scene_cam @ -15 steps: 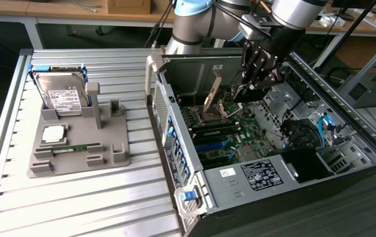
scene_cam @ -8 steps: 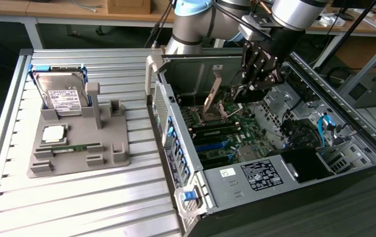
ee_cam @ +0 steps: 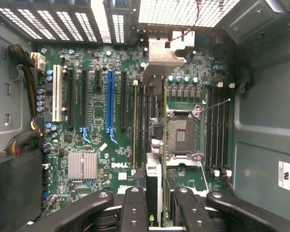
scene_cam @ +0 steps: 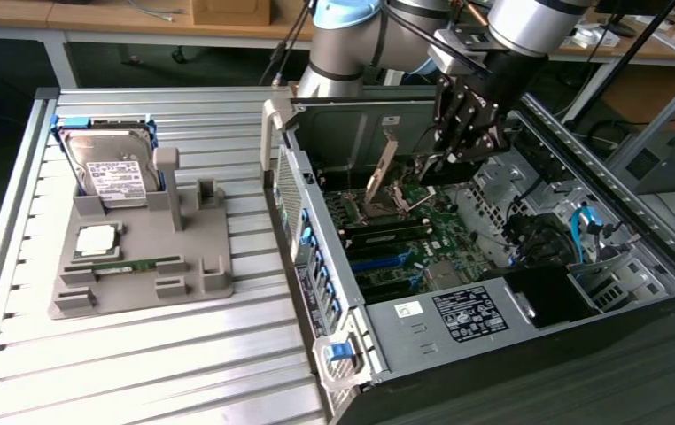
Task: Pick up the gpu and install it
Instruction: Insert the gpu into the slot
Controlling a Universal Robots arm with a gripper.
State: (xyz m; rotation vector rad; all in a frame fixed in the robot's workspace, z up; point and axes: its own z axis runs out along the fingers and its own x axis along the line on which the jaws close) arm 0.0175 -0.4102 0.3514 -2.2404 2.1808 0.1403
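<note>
While the gripper (scene_cam: 446, 164) hangs inside the open computer case (scene_cam: 621, 266), its fingers (ee_cam: 134, 203) pinch the gpu (ee_cam: 155, 186). The card stands edge-on between them as a narrow dark strip, with its silvery bracket end well away from the fingertips. From the grip the card's thin edge runs straight out ahead of the gripper, over the green motherboard (ee_cam: 101, 145) on the floor of the case. Along that line, right beyond the fingertips, sits the square CPU socket (ee_cam: 182, 135), with a row of long black memory slots (ee_cam: 220, 130) on its far side from the card. On the other side of the gripper, apart from the card, a blue expansion slot (ee_cam: 110, 104) lies parallel to the card's edge. Black slots flank it, and a white slot (ee_cam: 57, 99) lies farther off still. A small finned silver heatsink (ee_cam: 82, 166) sits on that same side, near the gripper's outer link. Whether the card's lower edge touches the board I cannot tell. Well away from the gripper, outside the case toward the exterior view's left, a grey holder (scene_cam: 202, 274) rests on the slatted table (scene_cam: 136, 372). It carries a hard drive (scene_cam: 117, 168) standing upright at its far end and a slim green memory stick (scene_cam: 136, 264) lying flat nearer the front.
</note>
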